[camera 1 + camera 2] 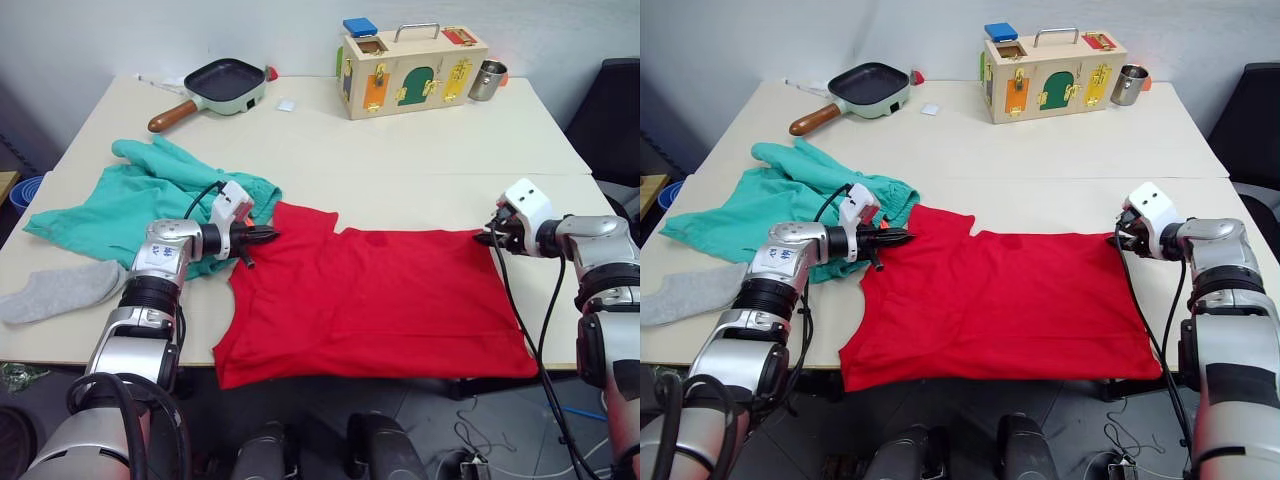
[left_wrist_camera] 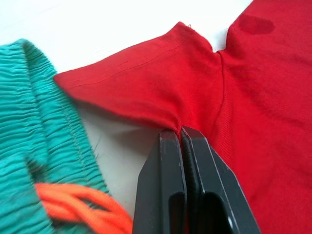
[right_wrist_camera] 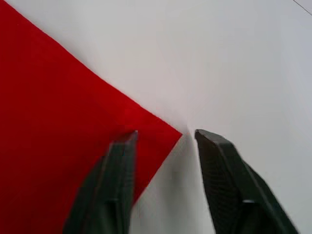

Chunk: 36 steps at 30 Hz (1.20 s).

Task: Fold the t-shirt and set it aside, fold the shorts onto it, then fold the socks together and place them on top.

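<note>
While the red t-shirt lies spread across the centre and lower half of the head views, both arms reach in from the sides of the frame toward its far edge. The left gripper, at centre left, is clenched on the fabric beside the sleeve — the left wrist view shows its two black fingers pressed together with a pinch of red cloth between them. The right gripper, at centre right, sits at the t-shirt's far right corner with its fingers parted; in the right wrist view one finger lies over the red corner and the other over bare table, so nothing is grasped there.

The teal shorts lie crumpled at the left of the frame, just beside the sleeve, and their orange drawstring shows close to the left gripper in the wrist view. A grey sock lies flat at the lower left, near the table's front edge.

Along the top of the frame stand a small frying pan with a wooden handle at upper left, a wooden latch box at upper centre, and a metal cup just beside the box — all well apart from the clothes.
</note>
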### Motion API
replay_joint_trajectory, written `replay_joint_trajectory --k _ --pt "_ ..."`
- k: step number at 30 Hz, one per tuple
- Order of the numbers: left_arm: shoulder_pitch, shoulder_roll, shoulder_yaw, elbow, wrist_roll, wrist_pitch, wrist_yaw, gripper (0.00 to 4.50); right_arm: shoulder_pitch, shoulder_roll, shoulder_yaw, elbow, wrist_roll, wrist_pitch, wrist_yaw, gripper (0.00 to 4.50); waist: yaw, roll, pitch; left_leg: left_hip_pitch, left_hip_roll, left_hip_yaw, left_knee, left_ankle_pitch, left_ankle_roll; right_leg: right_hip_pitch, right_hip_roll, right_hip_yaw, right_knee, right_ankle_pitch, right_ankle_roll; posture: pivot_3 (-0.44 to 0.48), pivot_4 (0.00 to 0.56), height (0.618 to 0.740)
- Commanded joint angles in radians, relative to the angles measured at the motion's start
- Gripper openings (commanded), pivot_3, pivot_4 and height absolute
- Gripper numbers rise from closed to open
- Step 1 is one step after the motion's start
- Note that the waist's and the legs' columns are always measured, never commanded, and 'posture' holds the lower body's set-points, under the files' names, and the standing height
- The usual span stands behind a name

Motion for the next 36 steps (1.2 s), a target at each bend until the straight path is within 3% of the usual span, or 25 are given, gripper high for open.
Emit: replay_joint_trajectory --k 1,4,11,17,36 --pt "-0.009 0.001 0.002 -0.029 -0.007 -0.01 -0.003 0.0 -0.021 0.007 -0.008 0.014 0.002 0.038 0.012 2.21 0.0 0.0 0.0 0.0 0.0 0.0 0.0 0.0 0.0 0.0 0.0 0.0 0.0 0.0 0.0 0.0 0.15 0.74" --pt "-0.009 0.004 0.004 -0.031 -0.008 -0.008 0.001 0.0 -0.028 0.016 0.009 0.018 -0.011 0.072 0.039 2.03 0.0 0.0 0.0 0.0 0.0 0.0 0.0 0.0 0.0 0.0 0.0 0.0 0.0 0.0 0.0 0.0 0.15 0.74" --pt "0.003 0.016 0.011 -0.042 -0.01 -0.004 0.006 0.0 -0.043 0.017 0.01 0.012 -0.017 0.098 0.074 0.03 -0.001 0.0 0.0 0.0 0.0 0.0 0.0 0.0 0.0 0.0 0.0 0.0 0.0 0.0 0.0 0.0 0.15 0.74" --pt "0.003 0.017 0.012 -0.046 -0.012 -0.002 0.01 0.0 -0.054 -0.008 -0.024 0.003 0.011 0.067 0.081 0.03 -0.001 0.0 0.0 0.0 0.0 0.0 0.0 0.0 0.0 0.0 0.0 0.0 0.0 0.0 0.0 0.0 0.15 0.74" --pt "0.117 0.099 0.028 -0.282 -0.079 0.119 -0.077 0.0 -0.009 -0.124 -0.071 -0.064 0.102 0.098 0.397 0.03 0.001 0.0 0.0 0.0 0.0 0.0 0.0 0.0 0.0 0.0 0.0 0.0 0.0 0.0 0.0 0.0 0.15 0.74"
